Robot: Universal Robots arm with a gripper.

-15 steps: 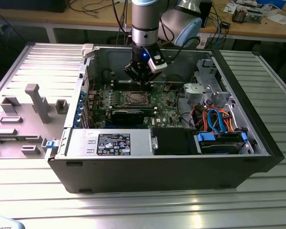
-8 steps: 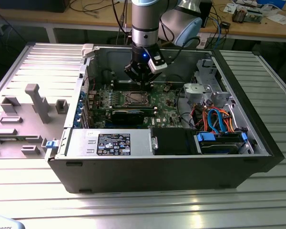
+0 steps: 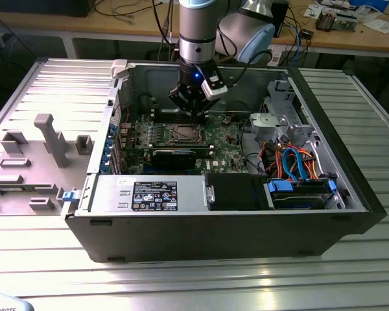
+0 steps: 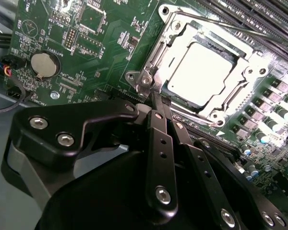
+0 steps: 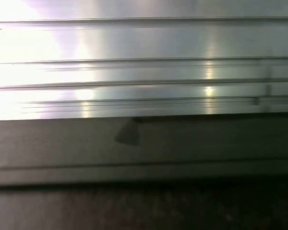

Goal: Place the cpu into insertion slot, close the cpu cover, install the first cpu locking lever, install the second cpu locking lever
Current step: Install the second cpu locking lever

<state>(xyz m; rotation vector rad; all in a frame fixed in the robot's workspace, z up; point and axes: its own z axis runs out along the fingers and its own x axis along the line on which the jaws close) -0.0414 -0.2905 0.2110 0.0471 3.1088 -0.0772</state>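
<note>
The cpu [image 4: 201, 67], a silver-grey square, lies in the socket on the green motherboard [image 4: 86, 52]. The cpu cover [image 4: 152, 60], a silvery frame, lies flat around the cpu. A thin lever rod [image 4: 230, 26] runs along the socket's far side. My gripper [image 4: 158, 98] is shut, its black fingers [image 4: 159, 143] pressed together, the tips just off a corner of the socket. Nothing shows between the fingers. In the exterior view the gripper [image 3: 193, 111] hangs inside the open computer case just behind the socket [image 3: 181, 134].
A long black expansion card [image 3: 175, 157] lies in front of the socket. The power supply [image 3: 149, 194] and a drive cage with blue and orange cables [image 3: 298, 165] line the case's front. A grey fixture tray [image 3: 39, 155] sits at the exterior view's left. A coin cell [image 4: 44, 64] sits on the board.
</note>
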